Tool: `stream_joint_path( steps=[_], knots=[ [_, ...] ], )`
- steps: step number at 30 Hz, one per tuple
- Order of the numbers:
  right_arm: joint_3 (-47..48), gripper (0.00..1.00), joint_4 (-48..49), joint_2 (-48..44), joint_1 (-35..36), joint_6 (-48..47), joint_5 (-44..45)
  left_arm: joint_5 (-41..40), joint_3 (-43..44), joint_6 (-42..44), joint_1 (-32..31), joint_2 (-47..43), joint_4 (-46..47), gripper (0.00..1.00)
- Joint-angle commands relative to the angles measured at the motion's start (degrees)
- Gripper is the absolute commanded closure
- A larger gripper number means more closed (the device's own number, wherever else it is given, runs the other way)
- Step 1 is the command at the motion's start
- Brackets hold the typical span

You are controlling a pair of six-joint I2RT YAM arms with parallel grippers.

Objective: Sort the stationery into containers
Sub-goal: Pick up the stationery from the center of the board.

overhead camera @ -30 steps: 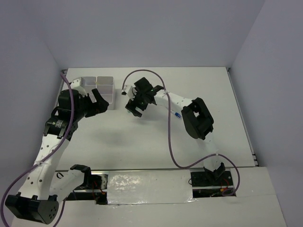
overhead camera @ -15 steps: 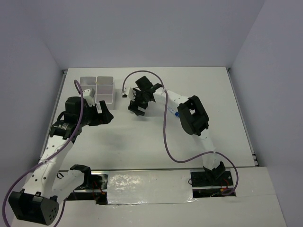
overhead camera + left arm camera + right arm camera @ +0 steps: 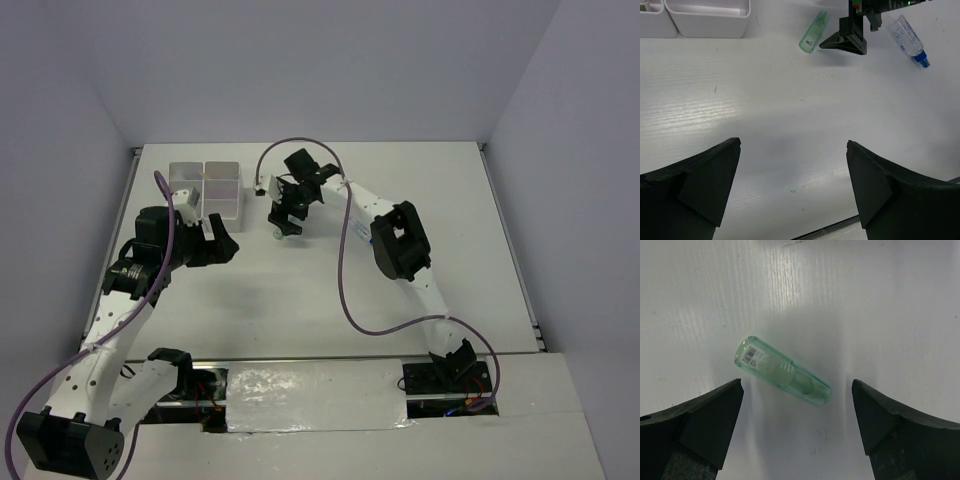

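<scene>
Hovering with jaws apart, the right pincer (image 3: 796, 386) should twist to square up the skewed green stick (image 3: 782, 371) lying between them.

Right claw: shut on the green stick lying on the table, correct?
No: the right claw is open, not shut, its fingers either side of the green stick lying on the table. The right wrist view shows it.

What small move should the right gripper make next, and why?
Probably twist to line up with the skewed green stick before closing on it. The right gripper hangs open above it, and the stick lies flat on the table between its fingers, not yet touched.
</scene>
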Motion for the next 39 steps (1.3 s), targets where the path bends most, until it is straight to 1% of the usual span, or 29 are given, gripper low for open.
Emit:
stream_joint_path(
  steps=[1, 3, 6, 10, 11, 13, 15, 16, 18, 19, 20, 21, 22, 25, 26, 28, 30, 32, 33, 34, 35, 36, 39],
  knots=[
    [9.2, 0.04, -8.7, 4.5, 0.0, -1.5, -3.0, 1.5, 0.2, 1.7, 0.3, -0.5, 2.2, 0.01],
    [10.9, 0.04, -9.0, 5.4, 0.0, -0.6, -2.0, 1.7, 0.2, 1.7, 0.2, -0.5, 2.3, 0.01],
    [10.7, 0.02, -8.3, 5.6, 0.0, 0.0, -0.6, 2.0, 0.4, 1.8, 0.4, -0.4, 2.3, 0.01],
    [12.1, 0.02, -10.5, 7.5, 0.0, 0.6, 2.0, 2.2, 0.3, 1.8, 0.4, -0.3, 2.3, 0.01],
    [12.2, 0.03, -11.5, 7.9, 0.0, 0.6, 3.3, 2.2, 0.3, 1.8, 0.4, -0.5, 2.4, 0.01],
    [11.5, 0.07, -12.1, 7.7, 0.2, 1.0, 3.0, 2.5, 0.3, 1.8, 0.5, -0.5, 2.5, 0.01],
    [9.6, 0.13, -11.8, 6.8, 1.2, 0.0, 3.9, 2.7, 0.3, 1.8, 0.5, -0.5, 2.5, 0.01],
    [9.4, 0.19, -12.4, 6.8, 1.7, -0.4, 3.6, 2.9, 0.3, 1.8, 0.6, -0.5, 2.5, 0.01],
    [9.7, 0.27, -13.7, 7.2, 2.7, -0.2, 3.3, 2.9, 0.3, 1.9, 0.7, -0.6, 2.5, 0.01],
    [9.5, 0.39, -13.8, 7.2, 3.2, 0.3, 3.4, 2.9, 0.2, 1.9, 0.7, -0.7, 2.5, 0.01],
    [8.6, 0.47, -13.3, 6.8, 3.6, 1.0, 3.7, 2.9, 0.2, 1.9, 0.7, -0.9, 2.5, 0.01],
    [7.5, 0.50, -12.8, 6.4, 4.0, 1.5, 4.0, 2.9, 0.2, 1.9, 0.8, -1.1, 2.5, 0.01],
    [6.1, 0.50, -11.9, 5.8, 4.7, 2.1, 4.3, 2.9, 0.3, 1.8, 0.8, -1.0, 2.5, 0.01],
    [-4.2, 0.51, -5.7, -0.1, 5.3, 5.1, 3.6, 3.4, 0.2, 1.9, 0.8, -1.1, 2.6, 0.01],
    [-6.0, 0.52, -3.5, -1.1, 5.4, 6.7, 2.6, 3.4, 0.2, 1.9, 0.8, -1.1, 2.6, 0.01],
    [-10.1, 0.51, -1.9, -2.7, 5.5, 8.3, 1.6, 3.1, 0.2, 1.8, 0.8, -1.2, 2.6, 0.01],
    [-12.4, 0.50, -0.9, -4.9, 6.2, 10.0, -0.2, 3.1, 0.1, 1.8, 0.8, -1.5, 2.6, 0.01],
    [-16.7, 0.41, 0.8, -7.4, 7.6, 11.0, 0.1, 3.1, 0.1, 1.7, 0.8, -1.8, 2.6, 0.01],
    [-18.6, 0.32, 4.1, -8.5, 8.2, 11.3, 1.4, 3.0, 0.1, 1.7, 0.8, -1.9, 2.6, 0.01],
    [-22.3, 0.27, 6.3, -9.6, 8.8, 11.4, 2.6, 3.1, 0.1, 1.7, 0.8, -1.9, 2.6, 0.01],
    [-23.9, 0.25, 11.0, -11.4, 9.1, 11.6, 3.9, 3.2, -0.1, 1.7, 0.8, -2.1, 2.6, 0.01],
    [-24.8, 0.24, 12.5, -12.0, 9.8, 11.3, 4.8, 3.4, -0.1, 1.7, 0.8, -2.2, 2.7, 0.01],
    [-22.7, 0.22, 12.9, -10.6, 9.8, 10.7, 7.3, 3.5, -0.2, 1.7, 0.8, -2.2, 2.8, 0.01]
  ],
)
